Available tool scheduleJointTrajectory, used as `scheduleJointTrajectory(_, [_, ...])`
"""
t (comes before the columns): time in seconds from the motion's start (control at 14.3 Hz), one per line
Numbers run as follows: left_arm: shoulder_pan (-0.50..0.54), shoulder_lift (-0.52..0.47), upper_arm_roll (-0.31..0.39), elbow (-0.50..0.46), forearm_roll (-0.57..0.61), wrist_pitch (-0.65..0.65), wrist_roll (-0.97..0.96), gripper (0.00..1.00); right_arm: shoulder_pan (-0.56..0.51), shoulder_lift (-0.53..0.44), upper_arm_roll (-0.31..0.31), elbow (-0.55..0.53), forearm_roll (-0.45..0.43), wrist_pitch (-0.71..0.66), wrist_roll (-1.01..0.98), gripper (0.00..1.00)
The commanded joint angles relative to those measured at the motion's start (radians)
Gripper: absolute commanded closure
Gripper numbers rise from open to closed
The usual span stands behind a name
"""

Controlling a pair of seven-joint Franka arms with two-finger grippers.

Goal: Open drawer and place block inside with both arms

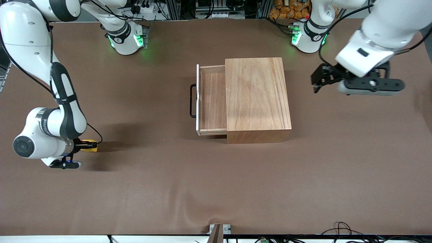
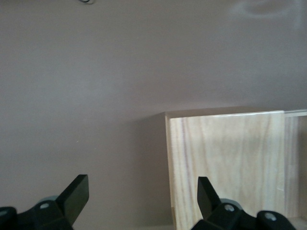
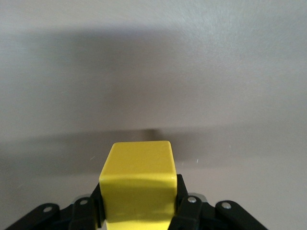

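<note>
The wooden box (image 1: 257,98) stands mid-table. Its drawer (image 1: 212,101) is pulled out toward the right arm's end, its white front panel and black wire handle (image 1: 192,100) showing; the tray looks empty. My right gripper (image 1: 88,145) is low at the right arm's end of the table, shut on the yellow block (image 1: 91,146). In the right wrist view the block (image 3: 137,184) sits squeezed between the fingers. My left gripper (image 1: 319,79) is open and empty in the air toward the left arm's end, apart from the box. The box (image 2: 230,165) shows in the left wrist view.
The brown table cloth (image 1: 216,189) covers the whole table, with a wrinkle at the edge nearest the front camera. The two green-lit arm bases (image 1: 126,38) stand along the edge farthest from the camera. Cables lie along the table's edges.
</note>
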Motion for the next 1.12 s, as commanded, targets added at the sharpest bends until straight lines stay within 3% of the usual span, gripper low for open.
scheduleJointTrajectory(0.0, [0.061, -0.033, -0.016, -0.036, 0.017, -0.02, 0.009, 0.0, 0.021, -0.098, 0.01, 0.015, 0.007, -0.106, -0.014, 0.87])
scheduleJointTrajectory(0.42, [0.167, -0.053, -0.017, -0.036, 0.016, -0.066, 0.045, 0.0, 0.084, -0.183, 0.078, 0.198, 0.063, -0.414, -0.008, 0.86])
scheduleJointTrajectory(0.63, [0.196, -0.059, -0.019, -0.033, 0.016, -0.092, 0.045, 0.0, 0.139, -0.213, 0.18, 0.245, 0.086, -0.438, 0.033, 0.86])
scheduleJointTrajectory(0.77, [0.197, -0.06, -0.019, -0.033, 0.016, -0.092, 0.044, 0.0, 0.185, -0.216, 0.195, 0.257, 0.09, -0.439, 0.104, 0.86])
scheduleJointTrajectory(0.98, [0.197, -0.061, -0.016, -0.033, 0.016, -0.093, 0.045, 0.0, 0.261, -0.233, 0.192, 0.257, 0.184, -0.438, 0.165, 0.85])
scheduleJointTrajectory(1.05, [0.197, -0.061, -0.016, -0.031, 0.016, -0.093, 0.045, 0.0, 0.297, -0.233, 0.192, 0.257, 0.179, -0.433, 0.217, 0.85])
